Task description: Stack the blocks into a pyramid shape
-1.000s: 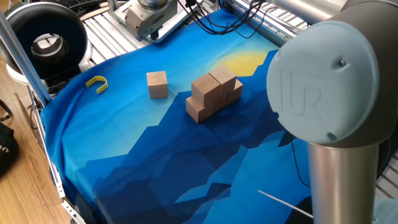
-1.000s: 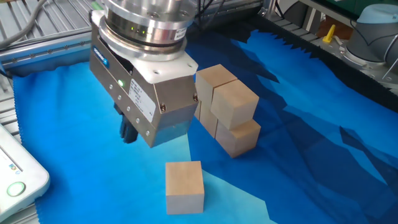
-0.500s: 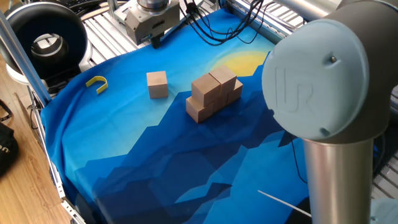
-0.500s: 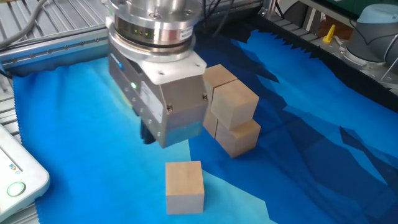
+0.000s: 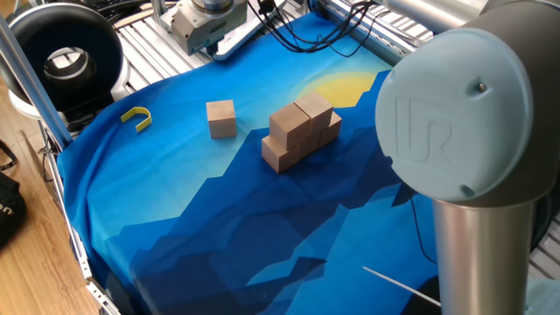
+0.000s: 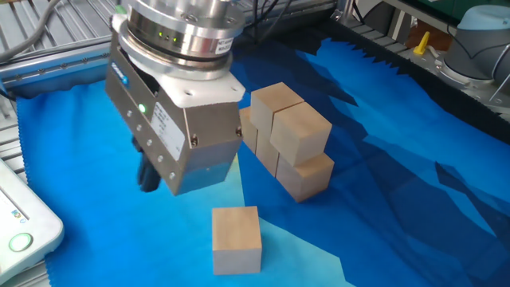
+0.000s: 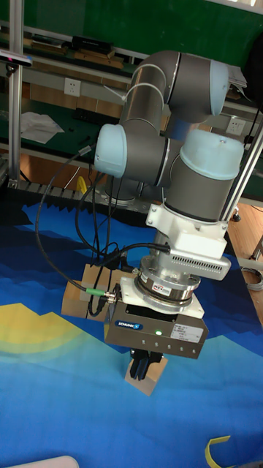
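Observation:
Five tan blocks (image 5: 300, 131) form a stack on the blue cloth, three below and two on top; the same stack (image 6: 288, 140) shows in the other fixed view. One lone block (image 5: 221, 118) lies apart from it, also seen as the near block (image 6: 237, 239). My gripper (image 7: 142, 363) hangs high over the cloth, its dark fingers close together with nothing between them. From the tall fixed view it lines up over the lone block (image 7: 146, 380). In the other fixed view the gripper (image 6: 149, 177) is left of the stack and above the lone block, touching neither.
A small yellow hook (image 5: 136, 116) lies on the cloth left of the lone block. A black round device (image 5: 66, 57) stands off the cloth at the back left. The arm's large grey-blue joint (image 5: 455, 114) blocks the right side of one fixed view. Cables (image 5: 306, 35) trail behind the stack.
The gripper swung right toward the stack half a second ago and has since moved back left. The blocks have not moved.

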Controlling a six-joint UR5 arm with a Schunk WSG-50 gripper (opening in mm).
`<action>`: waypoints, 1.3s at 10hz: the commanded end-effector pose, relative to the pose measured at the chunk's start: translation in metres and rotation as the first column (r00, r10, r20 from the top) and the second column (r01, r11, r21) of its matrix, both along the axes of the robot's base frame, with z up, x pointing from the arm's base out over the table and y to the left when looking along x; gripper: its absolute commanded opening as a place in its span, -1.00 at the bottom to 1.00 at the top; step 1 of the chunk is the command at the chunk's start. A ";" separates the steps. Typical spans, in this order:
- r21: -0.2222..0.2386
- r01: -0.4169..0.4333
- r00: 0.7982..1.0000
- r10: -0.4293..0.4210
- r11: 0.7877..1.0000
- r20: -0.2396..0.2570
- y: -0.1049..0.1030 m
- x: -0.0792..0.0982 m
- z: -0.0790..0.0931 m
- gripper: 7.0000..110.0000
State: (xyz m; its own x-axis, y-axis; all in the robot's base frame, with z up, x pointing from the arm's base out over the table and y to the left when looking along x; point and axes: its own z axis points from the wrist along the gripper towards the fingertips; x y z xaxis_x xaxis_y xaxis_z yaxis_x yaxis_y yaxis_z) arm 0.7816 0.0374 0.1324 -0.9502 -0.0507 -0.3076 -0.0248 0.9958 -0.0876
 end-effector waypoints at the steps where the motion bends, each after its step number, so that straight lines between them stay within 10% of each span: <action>1: 0.009 -0.011 0.994 0.010 1.000 0.108 0.002 0.025 0.011 -1.00; 9: -0.011 -0.032 0.999 0.032 0.999 0.013 -0.002 0.003 0.003 -1.00; 13: -0.012 0.048 0.995 -0.049 0.999 -0.091 0.003 -0.050 0.011 -1.00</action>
